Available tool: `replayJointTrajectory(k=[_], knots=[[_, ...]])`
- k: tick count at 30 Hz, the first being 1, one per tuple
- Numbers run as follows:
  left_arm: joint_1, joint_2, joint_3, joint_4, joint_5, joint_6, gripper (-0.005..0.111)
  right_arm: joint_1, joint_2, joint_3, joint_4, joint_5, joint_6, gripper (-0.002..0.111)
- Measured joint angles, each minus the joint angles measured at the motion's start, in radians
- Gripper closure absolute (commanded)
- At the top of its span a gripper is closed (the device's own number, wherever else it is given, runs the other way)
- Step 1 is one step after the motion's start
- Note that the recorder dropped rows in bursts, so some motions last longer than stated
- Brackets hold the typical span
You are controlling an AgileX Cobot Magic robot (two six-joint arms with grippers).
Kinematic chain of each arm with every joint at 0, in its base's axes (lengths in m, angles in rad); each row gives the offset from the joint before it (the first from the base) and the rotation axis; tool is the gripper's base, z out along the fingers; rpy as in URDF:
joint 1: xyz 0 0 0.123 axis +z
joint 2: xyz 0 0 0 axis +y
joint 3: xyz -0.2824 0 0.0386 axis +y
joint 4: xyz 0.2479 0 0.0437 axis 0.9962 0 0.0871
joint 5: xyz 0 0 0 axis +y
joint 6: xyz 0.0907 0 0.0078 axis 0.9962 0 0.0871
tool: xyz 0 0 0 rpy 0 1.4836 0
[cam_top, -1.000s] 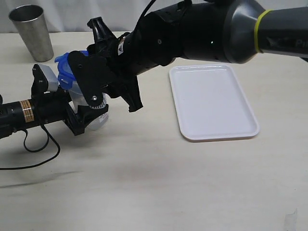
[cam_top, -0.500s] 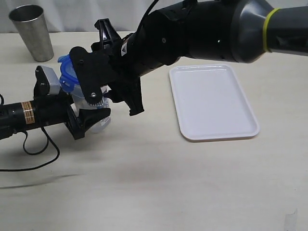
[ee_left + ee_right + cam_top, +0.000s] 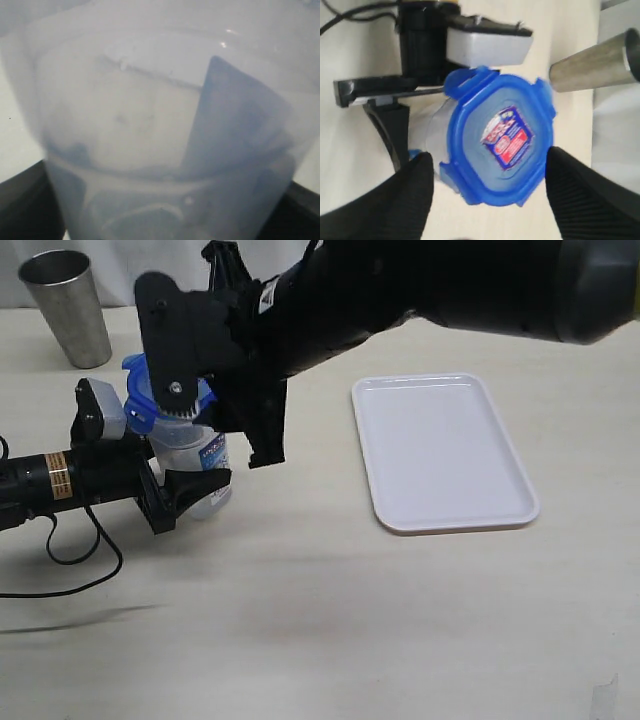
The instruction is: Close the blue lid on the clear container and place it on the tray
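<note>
The clear container point(image 3: 203, 462) stands upright on the table with my left gripper point(image 3: 185, 468) shut on its lower part. In the left wrist view the clear container point(image 3: 160, 130) fills the picture, blurred. The blue lid point(image 3: 148, 400) sits on its top, flaps sticking outward. In the right wrist view the blue lid point(image 3: 499, 137) shows its sticker, and my right gripper point(image 3: 489, 156) hangs open above it, fingers point(image 3: 415, 195) on either side and clear of the rim. That right gripper point(image 3: 215, 425) reaches across from the right. The white tray point(image 3: 505, 502) lies to the right with nothing on it.
A grey metal cup point(image 3: 67, 306) stands at the back left, and the same metal cup point(image 3: 592, 65) shows in the right wrist view. The left arm's black cable point(image 3: 75, 555) loops on the table near the front left.
My right gripper has lifted up and away from the lid, which stays on the container. The left gripper keeps hold of the container, now standing straighter.
</note>
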Motion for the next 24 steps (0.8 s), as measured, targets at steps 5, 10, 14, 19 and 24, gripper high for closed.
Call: replayJointTrajectory(k=[5, 10, 14, 19, 24], knots=[[0.000, 0.000, 0.000, 0.000, 0.000, 0.000, 0.107, 0.000, -0.062, 0.000, 0.397, -0.139, 0.038, 0.058], [0.000, 0.000, 0.000, 0.000, 0.000, 0.000, 0.107, 0.000, 0.001, -0.061, 0.373, -0.042, 0.442, 0.060], [0.000, 0.000, 0.000, 0.000, 0.000, 0.000, 0.107, 0.000, 0.093, -0.202, 0.194, 0.146, 0.733, 0.060], [0.000, 0.000, 0.000, 0.000, 0.000, 0.000, 0.107, 0.064, 0.193, -0.356, -0.122, 0.294, 1.008, 0.060], [0.000, 0.000, 0.000, 0.000, 0.000, 0.000, 0.107, 0.152, 0.240, -0.396, -0.384, 0.334, 1.165, 0.060]])
